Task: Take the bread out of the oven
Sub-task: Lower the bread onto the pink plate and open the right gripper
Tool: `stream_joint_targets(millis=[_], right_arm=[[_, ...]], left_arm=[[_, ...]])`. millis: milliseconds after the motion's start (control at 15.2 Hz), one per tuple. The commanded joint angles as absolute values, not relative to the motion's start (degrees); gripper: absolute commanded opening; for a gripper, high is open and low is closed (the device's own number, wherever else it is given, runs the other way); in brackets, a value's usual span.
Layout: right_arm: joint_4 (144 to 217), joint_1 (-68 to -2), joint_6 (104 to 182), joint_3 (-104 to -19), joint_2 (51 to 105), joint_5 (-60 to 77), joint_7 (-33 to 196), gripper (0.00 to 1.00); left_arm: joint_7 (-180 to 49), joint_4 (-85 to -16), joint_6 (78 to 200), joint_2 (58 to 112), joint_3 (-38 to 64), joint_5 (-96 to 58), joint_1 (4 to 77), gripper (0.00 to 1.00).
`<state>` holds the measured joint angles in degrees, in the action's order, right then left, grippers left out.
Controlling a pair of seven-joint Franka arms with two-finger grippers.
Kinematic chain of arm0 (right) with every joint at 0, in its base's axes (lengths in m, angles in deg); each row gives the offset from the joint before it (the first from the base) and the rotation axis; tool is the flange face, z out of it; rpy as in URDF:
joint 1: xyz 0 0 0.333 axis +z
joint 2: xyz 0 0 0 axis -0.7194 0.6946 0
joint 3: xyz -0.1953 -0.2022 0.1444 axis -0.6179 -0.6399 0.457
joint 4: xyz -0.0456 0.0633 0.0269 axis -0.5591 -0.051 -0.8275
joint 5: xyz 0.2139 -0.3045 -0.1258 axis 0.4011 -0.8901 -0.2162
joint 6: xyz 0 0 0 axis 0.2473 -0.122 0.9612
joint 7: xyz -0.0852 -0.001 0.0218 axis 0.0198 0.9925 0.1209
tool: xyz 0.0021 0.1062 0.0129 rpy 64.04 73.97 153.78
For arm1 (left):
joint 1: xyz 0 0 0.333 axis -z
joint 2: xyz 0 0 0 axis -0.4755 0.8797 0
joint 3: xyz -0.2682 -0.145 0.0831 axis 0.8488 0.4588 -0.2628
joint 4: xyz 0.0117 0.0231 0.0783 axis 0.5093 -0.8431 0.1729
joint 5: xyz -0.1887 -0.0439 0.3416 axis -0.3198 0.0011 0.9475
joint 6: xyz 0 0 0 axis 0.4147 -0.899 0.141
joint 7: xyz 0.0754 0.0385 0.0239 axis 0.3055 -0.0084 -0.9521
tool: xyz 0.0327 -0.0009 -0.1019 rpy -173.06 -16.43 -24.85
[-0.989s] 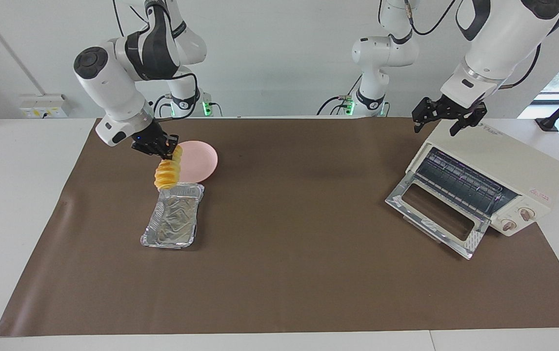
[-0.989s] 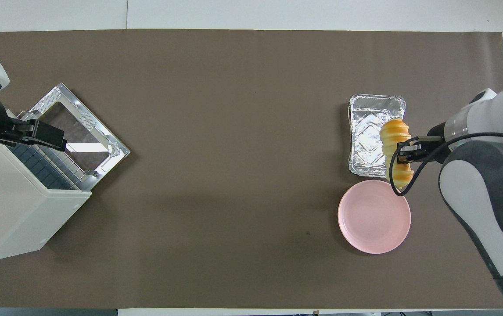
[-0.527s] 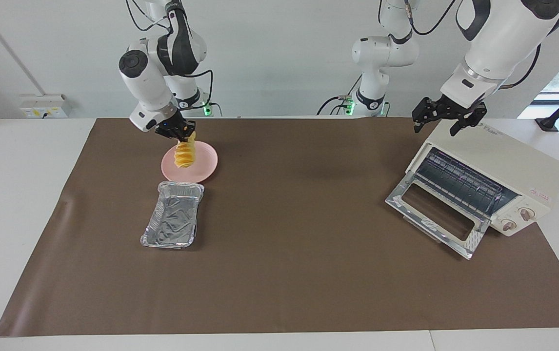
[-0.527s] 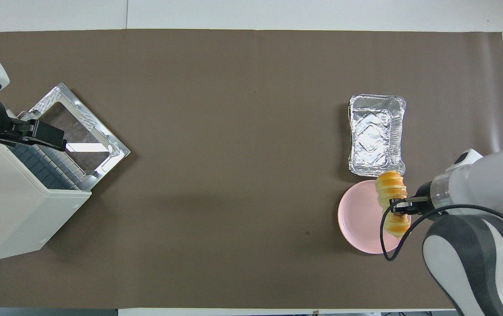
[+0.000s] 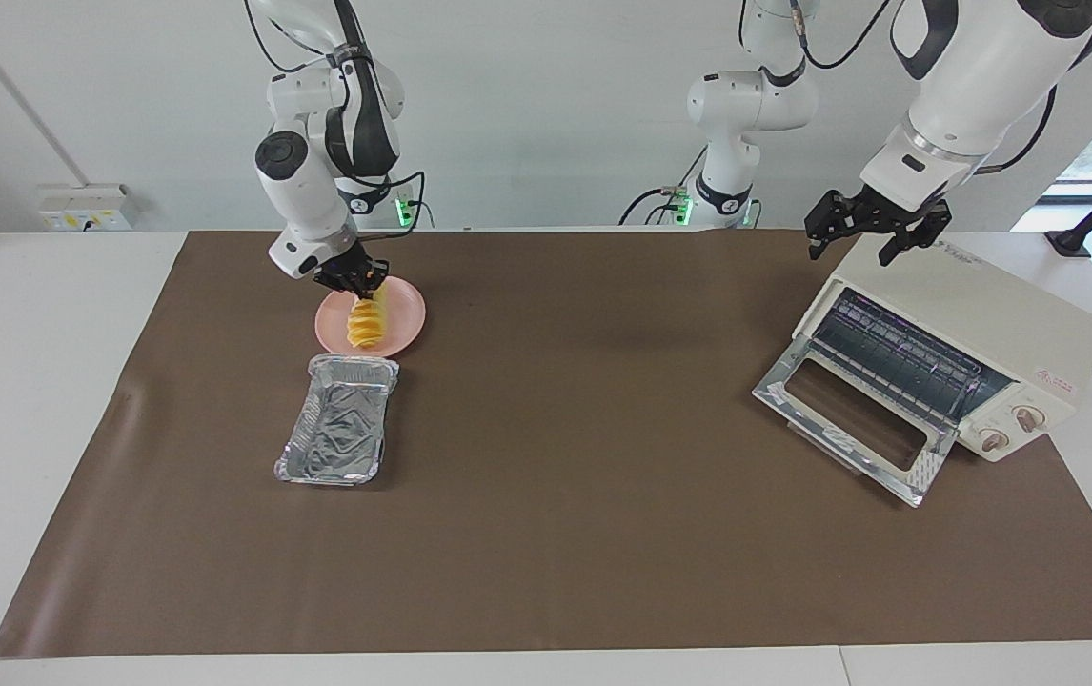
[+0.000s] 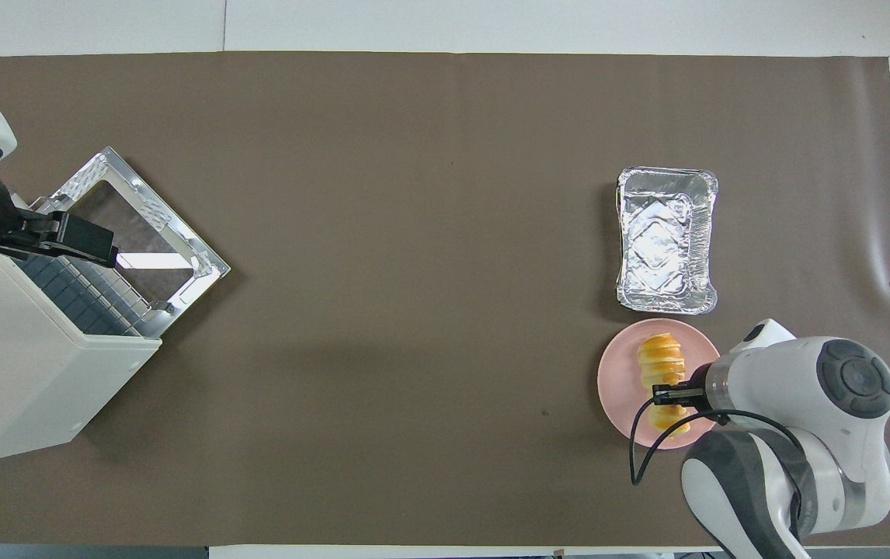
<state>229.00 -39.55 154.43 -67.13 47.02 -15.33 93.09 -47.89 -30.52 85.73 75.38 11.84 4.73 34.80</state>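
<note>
The bread (image 5: 366, 322) (image 6: 663, 365), a ridged golden-yellow loaf, hangs tilted over the pink plate (image 5: 403, 319) (image 6: 620, 392), its lower end down at the plate. My right gripper (image 5: 359, 280) (image 6: 667, 392) is shut on the loaf's upper part. The cream-white oven (image 5: 975, 333) (image 6: 18, 373) stands at the left arm's end of the table, its glass door (image 5: 846, 419) (image 6: 142, 225) dropped open and its wire rack bare. My left gripper (image 5: 875, 233) (image 6: 72, 239) waits open in the air over the oven's top edge, holding nothing.
A crinkled silver foil tray (image 5: 336, 433) (image 6: 666, 239) lies empty beside the plate, farther from the robots. A brown mat (image 5: 565, 534) covers the table between the tray and the oven.
My right gripper has carried the bread from over the foil tray back toward the robots and lowered it over the pink plate. The left arm has not moved.
</note>
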Motion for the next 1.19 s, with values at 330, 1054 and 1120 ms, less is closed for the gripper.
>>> stream_joint_targets(millis=[330, 1054, 1120], right_arm=[[217.2, -40.4, 145.1, -67.2, 50.7, -16.2, 93.7, 1.0], [188.9, -45.3, 129.8, -67.3, 59.7, -20.2, 93.4, 1.0], [186.4, -45.5, 129.0, -67.3, 60.8, -20.3, 93.4, 1.0]], left_arm=[[-47.5, -31.4, 85.8, 74.3, 12.2, 5.5, 34.3, 1.0], [-47.5, -31.4, 85.8, 74.3, 12.2, 5.5, 34.3, 1.0], [-47.5, -31.4, 85.8, 74.3, 12.2, 5.5, 34.3, 1.0]])
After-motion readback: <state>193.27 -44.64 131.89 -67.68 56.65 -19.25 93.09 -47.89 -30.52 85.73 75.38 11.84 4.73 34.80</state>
